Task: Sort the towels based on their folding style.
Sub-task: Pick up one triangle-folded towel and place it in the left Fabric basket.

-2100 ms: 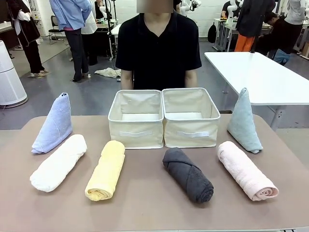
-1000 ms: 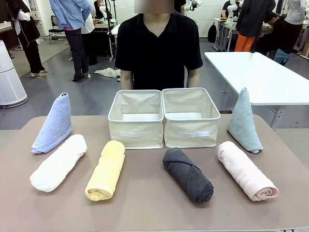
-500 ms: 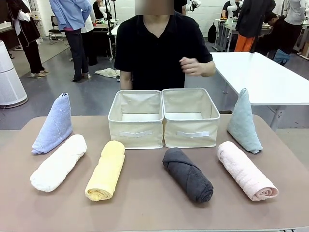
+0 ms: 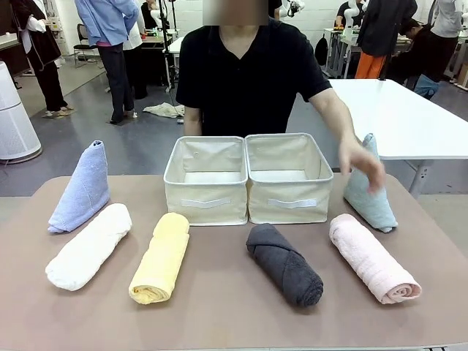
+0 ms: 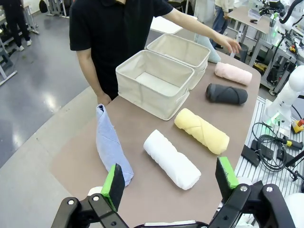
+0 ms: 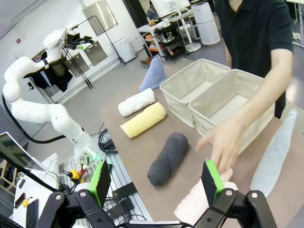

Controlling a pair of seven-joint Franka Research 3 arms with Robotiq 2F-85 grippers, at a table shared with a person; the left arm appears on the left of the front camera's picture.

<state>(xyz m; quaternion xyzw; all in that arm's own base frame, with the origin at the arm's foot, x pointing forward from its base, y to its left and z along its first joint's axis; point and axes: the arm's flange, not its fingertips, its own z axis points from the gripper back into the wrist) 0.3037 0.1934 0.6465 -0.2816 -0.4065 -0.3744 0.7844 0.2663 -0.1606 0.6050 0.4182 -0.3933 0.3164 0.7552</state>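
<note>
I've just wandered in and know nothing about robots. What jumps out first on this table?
Four rolled terry towels lie in a row along the near side: white, yellow, dark grey and pink. Behind them, two cream fabric bins stand side by side, with a lavender-blue triangle-folded towel at the left and a pale teal-grey one at the right. A person's outstretched hand hovers at that teal-grey towel.

The front camera sits raised above and back from the near edge of the table (image 4: pixel 219 322), facing the person (image 4: pixel 248 80) at 12 o'clock across the two bins (image 4: pixel 207 191). The left wrist camera looks down from high off the table's left end toward 2 o'clock. The right wrist camera looks from the right end toward 10 o'clock. All three share the bins and the yellow towel (image 4: pixel 161 256).
</note>
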